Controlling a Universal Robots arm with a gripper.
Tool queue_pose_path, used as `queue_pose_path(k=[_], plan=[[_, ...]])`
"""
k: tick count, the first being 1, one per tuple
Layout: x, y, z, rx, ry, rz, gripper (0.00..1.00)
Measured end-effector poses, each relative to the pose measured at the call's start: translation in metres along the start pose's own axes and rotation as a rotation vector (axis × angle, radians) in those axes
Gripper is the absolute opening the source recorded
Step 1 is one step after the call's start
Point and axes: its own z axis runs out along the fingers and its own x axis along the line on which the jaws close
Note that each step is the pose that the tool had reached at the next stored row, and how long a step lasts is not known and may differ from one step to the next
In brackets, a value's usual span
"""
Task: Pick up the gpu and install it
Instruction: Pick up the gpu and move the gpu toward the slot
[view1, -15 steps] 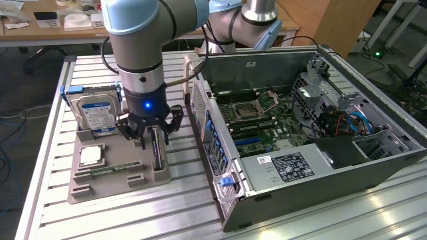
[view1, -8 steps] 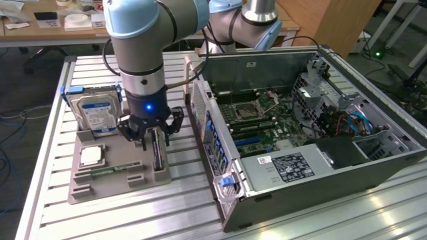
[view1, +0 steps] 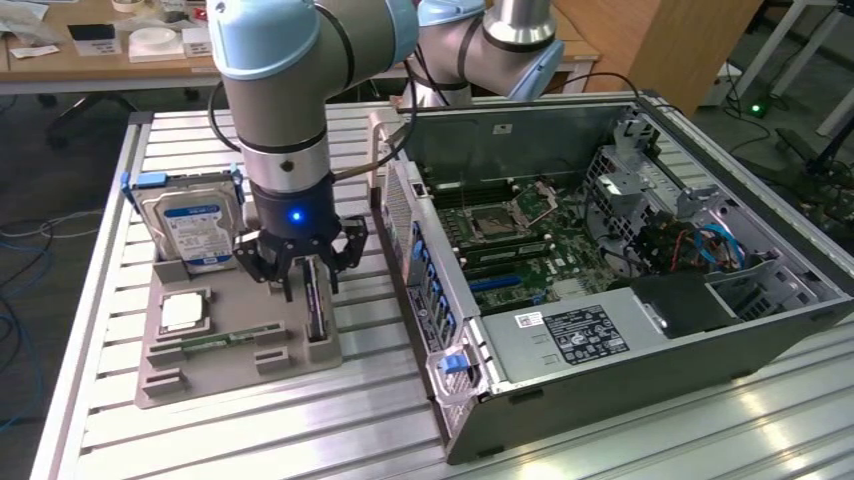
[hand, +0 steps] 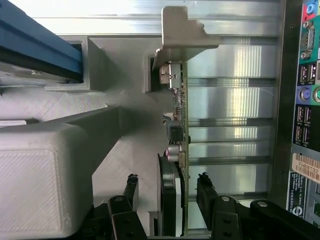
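The gpu (view1: 318, 320) on edge in gray holder (view1: 214, 385), claw (view1: 310, 288) astride

On my bench, itemised: slotted aluminium table (view1: 267, 440); grey printed parts holder (view1: 200, 385) lying on it; silver hard drive (view1: 187, 228), blue label, upright in the holder's far slot; square processor chip (view1: 183, 312) flat in a recess; green memory stick (view1: 214, 343) just beside it; open computer case (view1: 641, 390) at the exterior view's right, motherboard (view1: 514, 240) exposed, rear ports (hand: 306, 75) facing the holder.

Narrow gaps flank upright gpu (view1: 316, 305); spread gripper (view1: 307, 283) fits. Hard drive (view1: 187, 225) near, the exterior view's left; case wall (view1: 398, 215) close, the exterior view's right, seemingly untouched.
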Motion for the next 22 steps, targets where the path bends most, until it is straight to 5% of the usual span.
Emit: queue_pose_path(k=[4,5,7,8,22], plan=[[0.0,0.0,0.0001,-0.001,-0.0001,0.0,0.59],[-0.0001,0.0,0.0002,-0.0081,0.0,0.0,0.59],[0.0,0.0,0.0003,-0.0428,0.001,0.001,0.59],[-0.0001,-0.0002,0.0002,-0.0523,0.0015,0.001,0.59],[-0.0001,-0.0048,0.0011,-0.0527,0.0015,0.002,0.59]])
